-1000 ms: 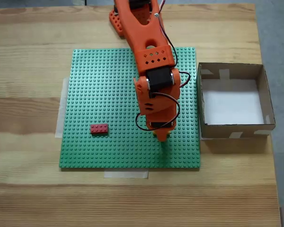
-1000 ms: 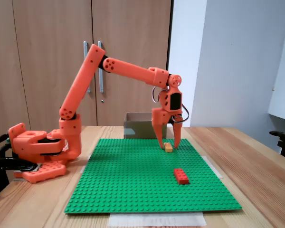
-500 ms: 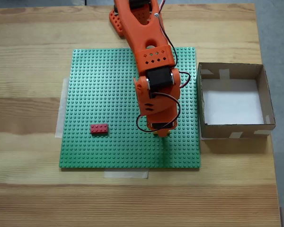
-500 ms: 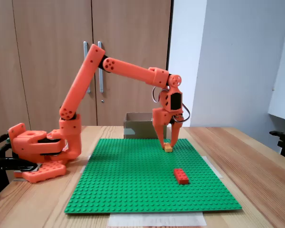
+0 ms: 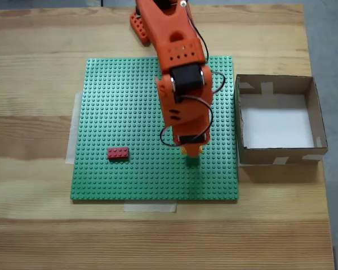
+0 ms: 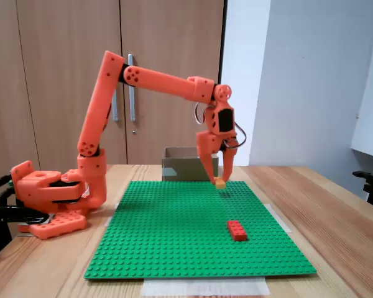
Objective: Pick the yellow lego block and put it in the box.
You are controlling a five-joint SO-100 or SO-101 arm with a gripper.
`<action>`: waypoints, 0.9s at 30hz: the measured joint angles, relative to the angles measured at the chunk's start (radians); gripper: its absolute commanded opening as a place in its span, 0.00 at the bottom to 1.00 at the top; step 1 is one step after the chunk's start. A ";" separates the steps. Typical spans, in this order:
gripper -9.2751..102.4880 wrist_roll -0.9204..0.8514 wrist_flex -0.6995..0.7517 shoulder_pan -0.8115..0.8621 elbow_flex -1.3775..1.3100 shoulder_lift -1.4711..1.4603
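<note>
Bright, even indoor light, soft shadows (both fixed views slightly grainy).

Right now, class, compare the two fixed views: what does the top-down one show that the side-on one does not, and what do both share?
Top-down alone: the white bottom of the box. Side-on alone: the yellow lego block pinched in the end effector, clear of the baseplate, plus the arm's base and cupboard doors. Both: the red brick and the box.
</note>
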 measured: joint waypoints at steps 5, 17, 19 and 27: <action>0.10 -0.015 0.011 0.000 0.058 0.118; 0.11 -0.064 0.026 -0.057 0.258 0.483; 0.11 -0.064 0.034 -0.080 0.268 0.534; 0.11 -0.091 0.074 -0.189 0.270 0.690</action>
